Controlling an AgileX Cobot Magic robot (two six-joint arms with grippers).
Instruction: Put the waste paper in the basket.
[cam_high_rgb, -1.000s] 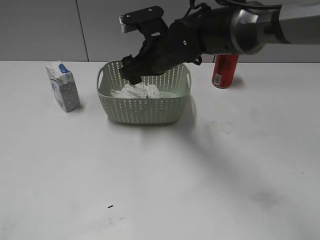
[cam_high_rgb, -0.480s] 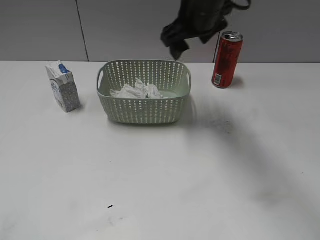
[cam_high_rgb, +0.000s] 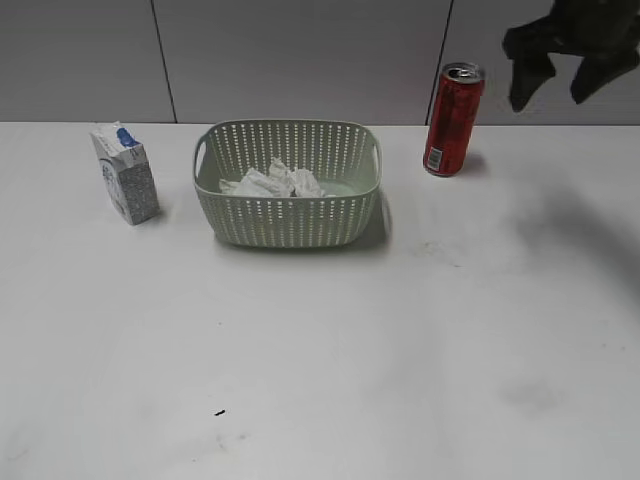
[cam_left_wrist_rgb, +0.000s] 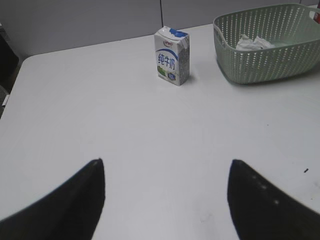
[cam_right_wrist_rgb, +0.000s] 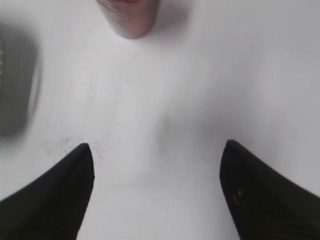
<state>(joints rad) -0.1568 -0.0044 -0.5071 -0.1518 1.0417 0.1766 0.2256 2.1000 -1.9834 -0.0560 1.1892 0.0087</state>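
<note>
1. Exterior view: the waste paper (cam_high_rgb: 272, 182) lies inside the basket (cam_high_rgb: 288, 222) on the white table (cam_high_rgb: 320, 340). The right gripper (cam_high_rgb: 556, 88) hangs high beside the red can (cam_high_rgb: 453, 119), fingers spread, empty.
2. Left wrist view: the left gripper (cam_left_wrist_rgb: 165, 172) is parted over bare table, holding nothing; a milk carton (cam_left_wrist_rgb: 172, 55) stands left of the basket.
3. Right wrist view: blurred; jaws apart, empty, above the table.

**Both grippers spread and empty**

The right gripper (cam_high_rgb: 553, 72) hangs high at the exterior view's upper right edge — fingers parted, nothing between them. The left gripper (cam_left_wrist_rgb: 165, 200) sits high over the table, jaws wide apart.
</note>
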